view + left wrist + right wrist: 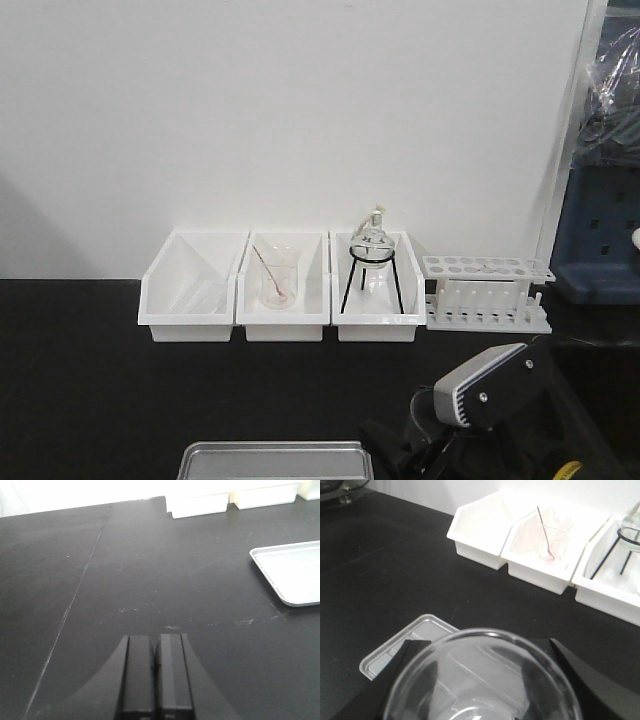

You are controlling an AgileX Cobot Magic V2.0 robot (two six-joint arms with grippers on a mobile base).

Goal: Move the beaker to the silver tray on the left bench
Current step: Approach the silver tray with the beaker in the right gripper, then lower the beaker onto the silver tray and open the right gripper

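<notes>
While the right gripper clamps the beaker, tray at eight o'clock, slick glass could slip; left gripper closed, empty.

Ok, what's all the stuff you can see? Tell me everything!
empty beaker: one, clear glass, held in the right claw, to the right of the silver tray.
silver tray: one, shiny grey, at the bench's near edge.
bench: one, black, under everything.
bins: three, white, in a row by the wall.
pink-stained beaker: one, clear, with a rod, in the middle bin.
flask: one, clear, on a black stand in the right bin.
test tube rack: one, white, right of the bins.
blue thing: one, far right; cannot tell what.
left claw: one, black, shut, empty.
right claw: one, black, shut on the empty beaker.
</notes>
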